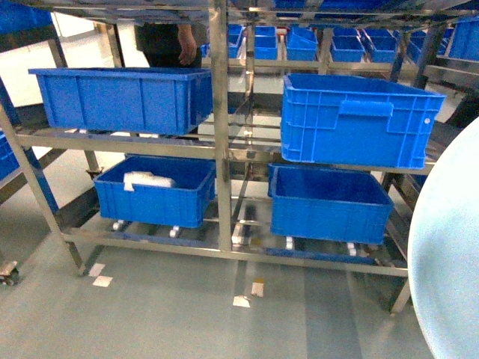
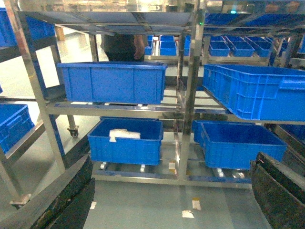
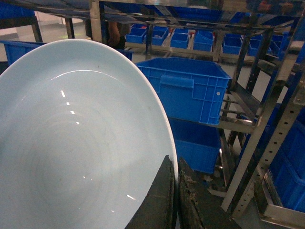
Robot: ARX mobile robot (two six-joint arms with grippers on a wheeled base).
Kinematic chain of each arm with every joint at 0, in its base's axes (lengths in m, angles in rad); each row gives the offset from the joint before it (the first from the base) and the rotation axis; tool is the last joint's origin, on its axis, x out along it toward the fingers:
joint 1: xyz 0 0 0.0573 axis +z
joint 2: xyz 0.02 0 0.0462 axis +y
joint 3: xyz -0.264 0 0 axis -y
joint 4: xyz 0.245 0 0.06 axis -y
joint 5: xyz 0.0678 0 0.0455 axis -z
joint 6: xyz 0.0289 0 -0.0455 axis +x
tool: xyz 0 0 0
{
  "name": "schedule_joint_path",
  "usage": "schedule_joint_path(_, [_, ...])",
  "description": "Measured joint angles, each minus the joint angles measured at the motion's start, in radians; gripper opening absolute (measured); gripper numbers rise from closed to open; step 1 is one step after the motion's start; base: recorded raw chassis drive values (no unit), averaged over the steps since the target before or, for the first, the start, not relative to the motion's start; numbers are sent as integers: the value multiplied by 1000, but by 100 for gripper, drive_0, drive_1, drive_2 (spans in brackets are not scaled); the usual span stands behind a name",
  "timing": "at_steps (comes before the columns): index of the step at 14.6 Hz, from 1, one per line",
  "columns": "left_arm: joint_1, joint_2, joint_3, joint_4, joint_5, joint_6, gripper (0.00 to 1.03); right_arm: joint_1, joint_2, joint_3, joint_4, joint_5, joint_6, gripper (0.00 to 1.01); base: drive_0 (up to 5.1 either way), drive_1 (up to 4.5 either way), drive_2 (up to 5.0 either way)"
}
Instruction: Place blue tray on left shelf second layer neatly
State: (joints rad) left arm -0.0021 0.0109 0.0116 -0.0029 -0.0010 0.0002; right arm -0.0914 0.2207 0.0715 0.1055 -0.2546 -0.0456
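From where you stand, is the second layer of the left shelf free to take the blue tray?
No. A bright-blue crate fills most of that layer on the left shelf. The right gripper grips the blue tray by its rim, off to the right.

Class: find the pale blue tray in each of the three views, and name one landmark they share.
Head: tray at the right edge, cut off.
Left wrist: not in it.
Right wrist: tray fills the left, its rim pinched by the right tool.
Shared landmark: the tilted crate.
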Motion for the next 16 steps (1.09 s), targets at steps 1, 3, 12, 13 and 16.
schedule_joint_path(1, [0, 0, 0, -1, 0, 0, 98, 0, 0, 0, 1, -2, 0, 2, -6, 428, -439])
schedule_joint_path(3, [0, 0, 0, -1, 0, 0, 98, 0, 0, 0, 2, -2, 0, 2, -6, 427, -440])
schedule_joint_path(12, [0, 0, 0, 0, 0, 0, 98, 0, 0, 0, 4, -3, 0, 2, 1, 434, -431])
schedule_joint_path(13, [0, 0, 0, -1, 0, 0, 98, 0, 0, 0, 4, -3, 0, 2, -1, 430, -433])
schedule_joint_path(16, [0, 0, 0, 2, 0, 0, 98, 0, 0, 0, 1, -2, 0, 2, -2, 430, -434])
